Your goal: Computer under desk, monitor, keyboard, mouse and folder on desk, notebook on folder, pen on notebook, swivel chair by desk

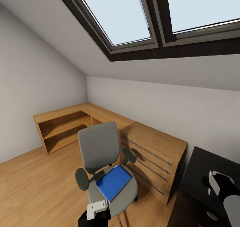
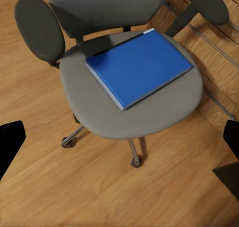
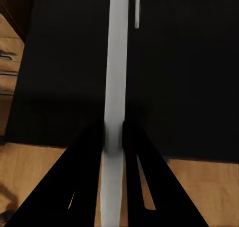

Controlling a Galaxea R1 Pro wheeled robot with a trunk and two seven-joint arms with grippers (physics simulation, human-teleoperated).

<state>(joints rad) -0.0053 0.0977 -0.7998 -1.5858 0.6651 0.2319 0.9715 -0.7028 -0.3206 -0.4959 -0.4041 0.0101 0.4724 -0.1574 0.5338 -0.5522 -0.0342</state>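
Observation:
The swivel chair [image 1: 100, 147] stands on the wooden floor with its grey back to the far corner. On its seat [image 2: 124, 112] lies the bright blue folder [image 1: 114, 181] [image 2: 138, 67], flat and askew. My left gripper [image 1: 97, 211] [image 2: 119, 147] hangs open in front of and above the seat, touching nothing. My right gripper [image 1: 218, 183] [image 3: 113, 132] is over the black desk [image 1: 203, 167], shut on a thin light grey flat thing seen edge-on, which looks like the notebook [image 3: 115, 62].
A wooden dresser [image 1: 156, 147] with long drawer handles stands between the chair and the desk. A low wooden shelf unit [image 1: 61, 127] runs along the far corner. Sloped skylights are overhead. Open floor [image 1: 36, 187] lies left of the chair.

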